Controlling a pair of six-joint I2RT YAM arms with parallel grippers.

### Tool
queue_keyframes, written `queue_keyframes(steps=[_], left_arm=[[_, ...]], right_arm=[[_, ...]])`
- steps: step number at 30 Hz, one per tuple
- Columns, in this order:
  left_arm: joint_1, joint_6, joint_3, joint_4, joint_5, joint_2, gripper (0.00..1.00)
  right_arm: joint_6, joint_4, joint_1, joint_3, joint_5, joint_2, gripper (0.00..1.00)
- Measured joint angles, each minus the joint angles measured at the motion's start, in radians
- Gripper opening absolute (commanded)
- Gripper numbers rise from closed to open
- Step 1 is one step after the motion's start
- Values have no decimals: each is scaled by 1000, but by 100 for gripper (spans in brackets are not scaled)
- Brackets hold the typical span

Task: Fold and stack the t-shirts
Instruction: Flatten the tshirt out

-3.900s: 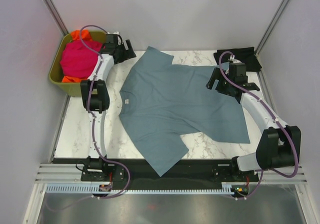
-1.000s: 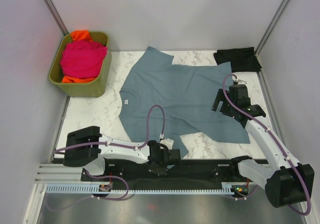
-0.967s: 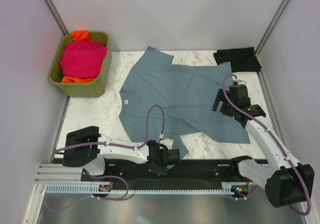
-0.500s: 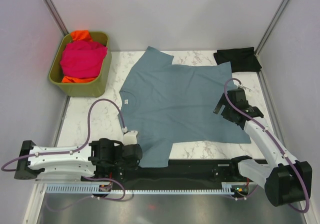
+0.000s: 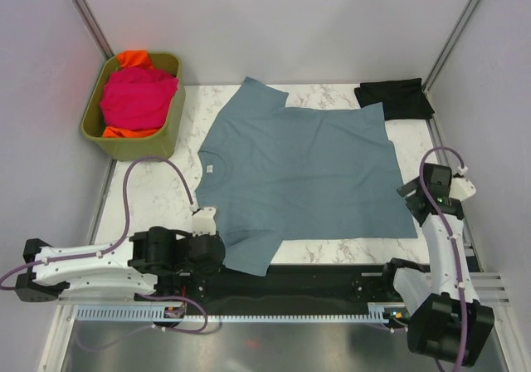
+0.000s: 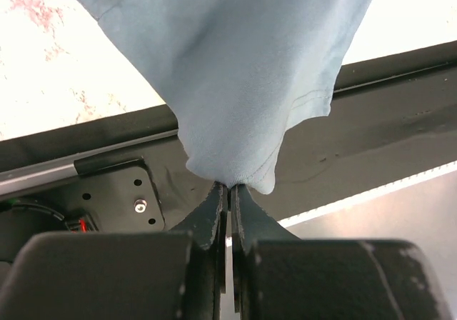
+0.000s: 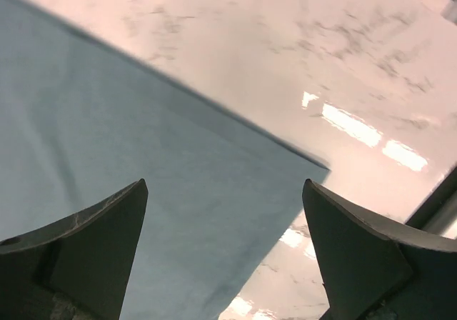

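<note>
Matt, soft blue-grey cloth t-shirt (image 5: 307, 173), glossy marble-look table (image 5: 153, 202), smooth olive plastic bin (image 5: 133, 148)

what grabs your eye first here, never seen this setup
A big slate blue-grey t-shirt lies spread across the middle of the marble table, its near sleeve pinched in the shut left gripper at the front edge. At far left, a magenta-pink shirt heaps out of an olive-green bin.
</note>
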Motion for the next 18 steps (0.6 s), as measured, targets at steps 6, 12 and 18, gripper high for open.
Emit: queue_keyframes(steps=[6,12,18], left_arm=[[2,54,0,31,1,2,2],[2,92,-1,70,2,-2,2],[2,97,-3,85,3,-18,2]], right_arm=[[89,11,-142,-168,-96,-37,98],[145,47,-171,-267,-111,-47,97],[150,130,-201,-270,-91,-16,90]])
